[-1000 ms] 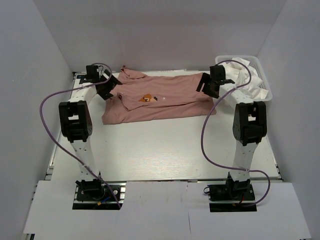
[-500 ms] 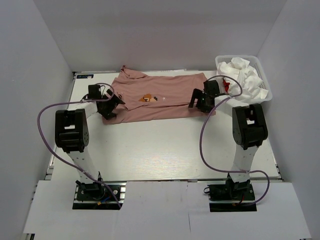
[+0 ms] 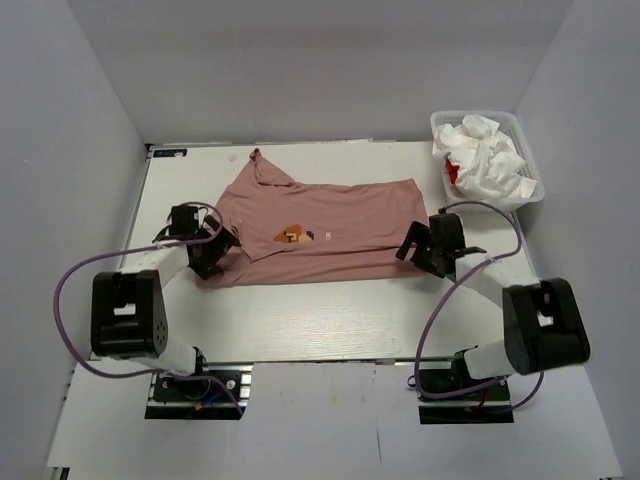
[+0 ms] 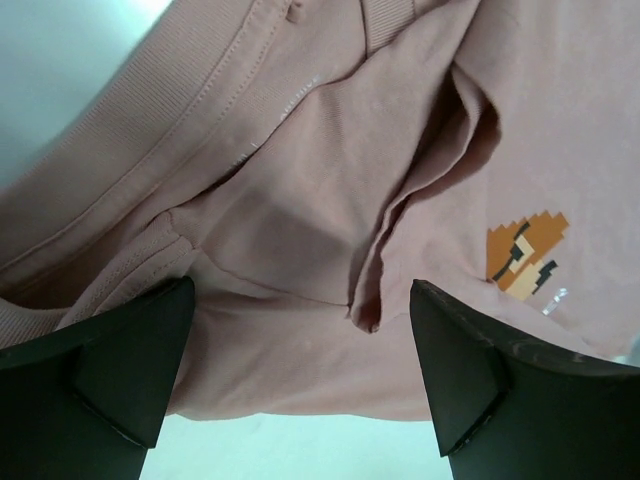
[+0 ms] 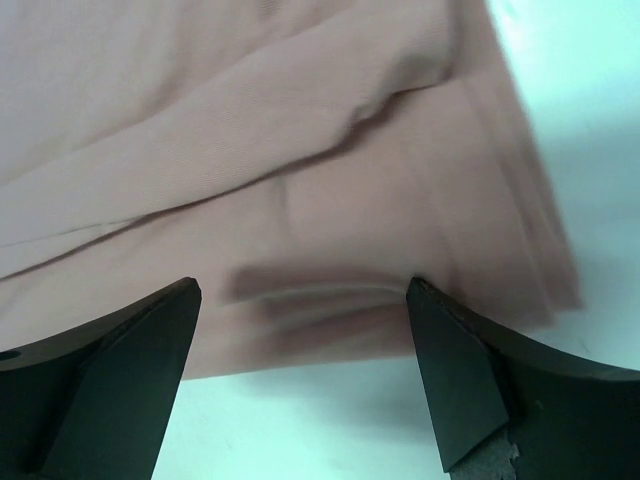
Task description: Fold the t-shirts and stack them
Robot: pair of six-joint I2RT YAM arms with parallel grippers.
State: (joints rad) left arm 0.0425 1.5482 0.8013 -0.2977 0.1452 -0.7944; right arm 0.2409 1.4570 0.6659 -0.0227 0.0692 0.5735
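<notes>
The dusty-pink t-shirt (image 3: 320, 225) lies spread on the table, collar at the far left, its pixel print (image 3: 292, 236) facing up. My left gripper (image 3: 212, 250) is open over the shirt's near left edge; the left wrist view shows creased cloth (image 4: 300, 180) and the print (image 4: 525, 250) between and beyond the fingers (image 4: 120, 370). My right gripper (image 3: 415, 248) is open over the near right corner; the right wrist view shows the hem (image 5: 330, 300) between the fingers (image 5: 470, 370). White t-shirts (image 3: 490, 155), one with a red patch (image 3: 455, 170), are piled in the basket.
The white lattice basket (image 3: 533, 190) stands at the far right corner. White walls close in the table on three sides. Purple cables loop from both arms over the near part of the table (image 3: 330, 320).
Both grippers have moved from the shirt's far side toward the near edge of the table. The pink shirt's near edge now lies closer to the arm bases.
</notes>
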